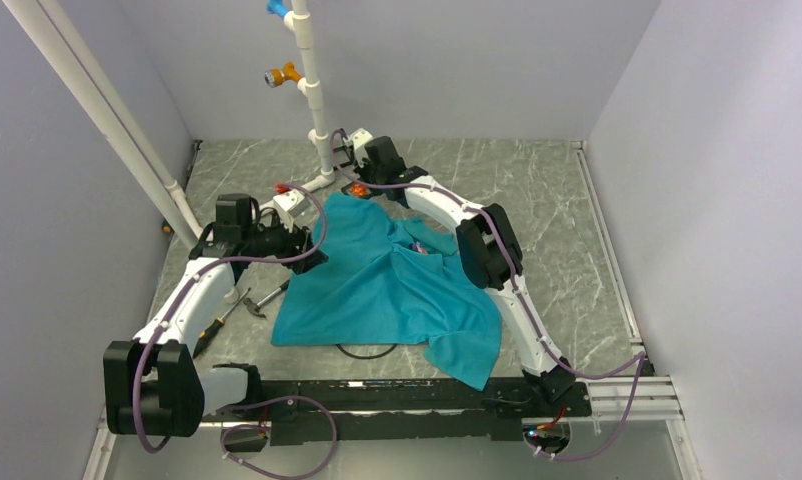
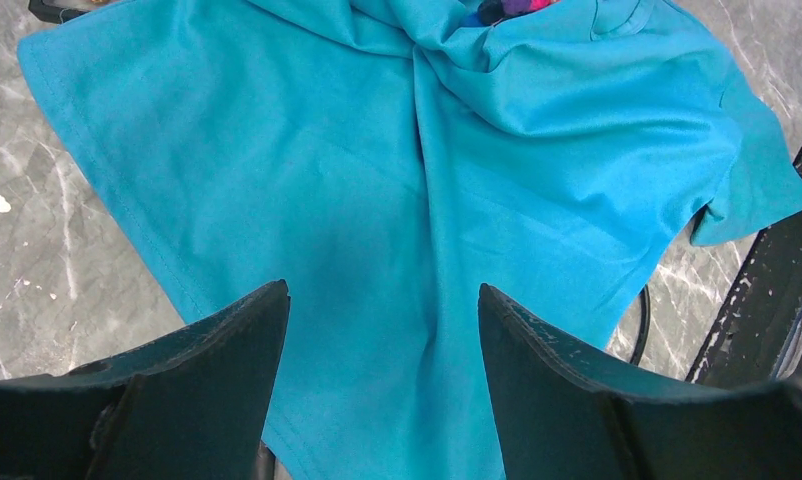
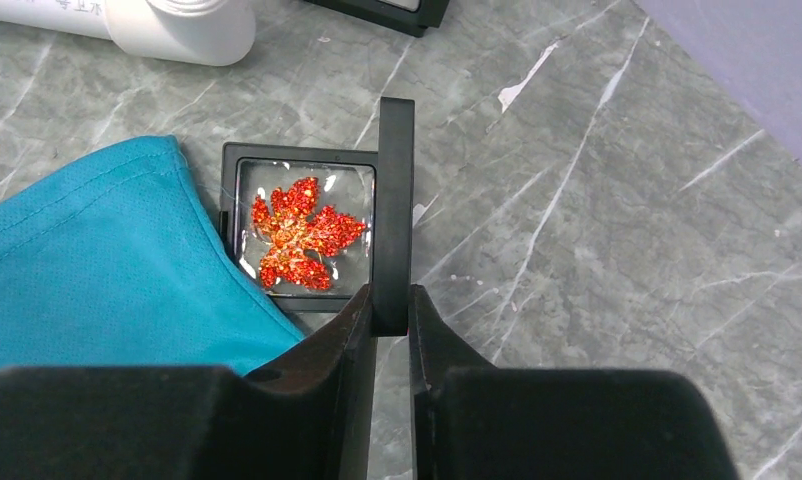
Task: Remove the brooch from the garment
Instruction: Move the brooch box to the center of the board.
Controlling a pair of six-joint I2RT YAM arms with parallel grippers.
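The teal garment [image 1: 377, 290] lies crumpled on the marble table. The brooch [image 1: 417, 247], a tiny pink-purple spot, sits in the folds near its collar and shows at the top edge of the left wrist view [image 2: 512, 8]. My left gripper [image 2: 382, 290] hovers open over the garment [image 2: 377, 180], nothing between its fingers. At the far side by the shirt's corner [image 3: 97, 280], my right gripper [image 3: 391, 305] is shut on the upright black lid [image 3: 395, 200] of a small display box [image 3: 297, 230] holding a red-orange glitter leaf.
A white pipe stand [image 1: 312, 90] rises behind the shirt, its base [image 3: 177, 25] just beyond the box. A hammer and a screwdriver [image 1: 242, 305] lie left of the shirt. A black cable loop [image 1: 367, 350] pokes out under the hem by the black base rail [image 2: 767, 300].
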